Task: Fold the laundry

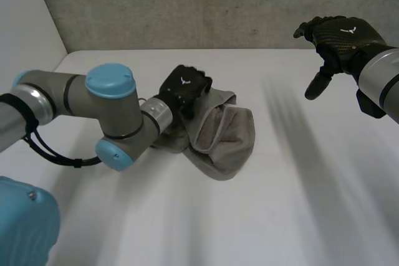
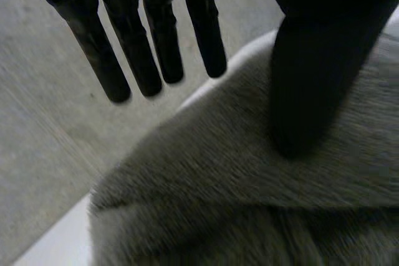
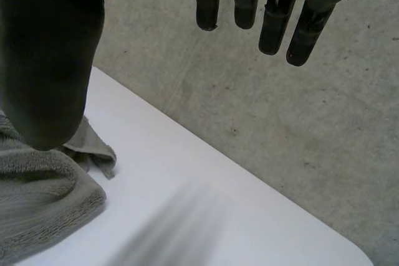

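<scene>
A grey towel (image 1: pixel 225 136) lies crumpled in the middle of the white table (image 1: pixel 287 210). My left hand (image 1: pixel 184 89) is over the towel's far left part. In the left wrist view its thumb (image 2: pixel 315 85) rests on the towel (image 2: pixel 249 185). Its fingers (image 2: pixel 156 48) stay straight and reach past the cloth's edge without touching it, so the hand is open. My right hand (image 1: pixel 341 37) hangs in the air well to the right of the towel, open and empty. In the right wrist view its fingers (image 3: pixel 274 20) are spread apart from the thumb, and the towel (image 3: pixel 37 204) lies under the thumb.
A grey concrete wall (image 1: pixel 187 4) runs along the table's far edge. The table's far edge (image 3: pixel 206 172) passes under my right hand. My left arm (image 1: pixel 93 101) lies low across the table's left side.
</scene>
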You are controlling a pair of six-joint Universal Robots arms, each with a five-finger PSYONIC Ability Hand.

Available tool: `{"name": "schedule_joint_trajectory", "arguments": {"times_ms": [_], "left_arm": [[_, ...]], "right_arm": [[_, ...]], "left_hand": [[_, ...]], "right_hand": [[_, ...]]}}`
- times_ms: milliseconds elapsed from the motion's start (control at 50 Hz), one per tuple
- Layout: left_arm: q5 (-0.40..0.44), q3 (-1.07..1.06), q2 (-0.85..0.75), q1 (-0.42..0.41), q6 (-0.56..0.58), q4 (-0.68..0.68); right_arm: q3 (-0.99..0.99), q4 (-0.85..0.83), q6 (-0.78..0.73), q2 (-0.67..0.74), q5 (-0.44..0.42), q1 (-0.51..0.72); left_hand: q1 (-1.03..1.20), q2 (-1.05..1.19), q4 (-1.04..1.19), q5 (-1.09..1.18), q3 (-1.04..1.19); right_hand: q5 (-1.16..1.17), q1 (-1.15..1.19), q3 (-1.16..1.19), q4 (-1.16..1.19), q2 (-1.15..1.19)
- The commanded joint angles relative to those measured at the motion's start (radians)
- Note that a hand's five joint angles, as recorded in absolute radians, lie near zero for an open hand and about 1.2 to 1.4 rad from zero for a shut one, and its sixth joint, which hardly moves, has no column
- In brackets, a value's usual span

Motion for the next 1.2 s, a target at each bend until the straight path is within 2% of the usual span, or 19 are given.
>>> {"name": "schedule_joint_trajectory", "arguments": {"times_ms": [20,100,200,240,260,300,360,400,460,600,640,680,700,720,820,920,1020,1120,1200], "left_arm": [[-0.025,-0.015,0.047,0.006,0.003,-0.049],[-0.07,-0.058,0.122,0.011,0.002,-0.108],[-0.223,-0.129,0.257,0.028,-0.02,-0.186],[-0.364,-0.23,0.369,0.058,-0.09,-0.235],[-0.365,-0.23,0.369,0.058,-0.09,-0.235],[-0.452,-0.36,0.485,0.084,-0.217,-0.249],[-0.461,-0.442,0.539,0.103,-0.29,-0.249],[-0.451,-0.608,0.636,0.145,-0.419,-0.244],[-0.415,-0.762,0.725,0.182,-0.483,-0.237],[-0.297,-1.026,0.857,0.25,-0.498,-0.214],[-0.269,-1.079,0.885,0.262,-0.498,-0.205],[-0.225,-1.15,0.93,0.27,-0.498,-0.2],[-0.225,-1.151,0.931,0.27,-0.498,-0.2],[-0.214,-1.17,0.958,0.271,-0.498,-0.201],[-0.208,-1.183,1.045,0.276,-0.489,-0.189],[-0.204,-1.152,1.075,0.288,-0.484,-0.134],[-0.167,-1.074,1.055,0.295,-0.481,-0.1],[-0.085,-0.98,0.94,0.304,-0.429,-0.091],[-0.012,-0.847,0.787,0.299,-0.308,-0.091]], "right_arm": [[0.004,0.0,-0.006,0.023,-0.001,0.002],[0.002,0.0,-0.008,0.04,-0.001,0.022],[0.005,-0.001,-0.009,0.052,-0.002,0.039],[0.005,-0.001,-0.014,0.06,-0.005,0.043],[0.007,-0.001,-0.026,0.066,-0.01,0.049],[0.01,0.0,-0.048,0.075,-0.019,0.06],[0.013,0.005,-0.11,0.103,-0.036,0.092],[0.013,0.009,-0.147,0.122,-0.042,0.112],[0.01,0.032,-0.21,0.164,-0.056,0.155],[-0.01,0.054,-0.263,0.256,-0.07,0.261],[-0.031,0.051,-0.258,0.288,-0.074,0.298],[-0.048,0.052,-0.255,0.307,-0.074,0.313],[-0.065,0.052,-0.255,0.32,-0.076,0.33],[-0.065,0.052,-0.255,0.321,-0.076,0.33],[-0.142,0.049,-0.252,0.351,-0.079,0.353],[-0.263,0.057,-0.236,0.4,-0.114,0.355],[-0.471,0.124,-0.166,0.506,-0.233,0.353],[-0.692,0.25,-0.132,0.639,-0.26,0.353],[-0.842,0.321,-0.129,0.729,-0.26,0.355]], "left_hand": [[0.662,0.667,0.667,0.69,0.669],[0.662,0.667,0.667,0.69,0.669],[0.662,0.667,0.667,0.69,0.669],[0.662,0.667,0.667,0.69,0.669],[0.662,0.667,0.667,0.69,0.669],[0.662,0.667,0.667,0.69,0.669],[0.662,0.667,0.667,0.69,0.669],[0.662,0.667,0.667,0.69,0.669],[0.662,0.667,0.667,0.69,0.669],[0.662,0.667,0.667,0.69,0.669],[0.548,0.553,0.553,0.576,0.555],[0.075,0.08,0.08,0.103,0.082],[0.072,0.077,0.077,0.1,0.079],[-0.172,-0.167,-0.167,-0.144,-0.165],[-0.476,-0.471,-0.471,-0.448,-0.469],[-0.465,-0.46,-0.46,-0.437,-0.458],[-0.45,-0.445,-0.445,-0.422,-0.443],[-0.453,-0.448,-0.448,-0.425,-0.446],[-0.453,-0.448,-0.448,-0.425,-0.446]], "right_hand": [[-0.061,-0.062,-0.068,-0.083,-0.073],[-0.061,-0.062,-0.068,-0.083,-0.073],[-0.061,-0.062,-0.068,-0.083,-0.073],[-0.061,-0.062,-0.068,-0.083,-0.073],[-0.061,-0.062,-0.068,-0.083,-0.073],[-0.061,-0.062,-0.068,-0.083,-0.073],[-0.061,-0.062,-0.068,-0.083,-0.073],[-0.061,-0.062,-0.068,-0.083,-0.073],[-0.061,-0.062,-0.068,-0.083,-0.073],[-0.061,-0.062,-0.068,-0.083,-0.073],[-0.061,-0.062,-0.068,-0.083,-0.073],[-0.061,-0.062,-0.068,-0.083,-0.073],[-0.061,-0.062,-0.068,-0.083,-0.073],[-0.061,-0.062,-0.068,-0.083,-0.073],[-0.061,-0.062,-0.068,-0.083,-0.073],[0.011,0.009,0.004,-0.011,-0.001],[0.125,0.124,0.118,0.103,0.113],[0.164,0.162,0.156,0.142,0.152],[0.164,0.162,0.156,0.142,0.152]]}}
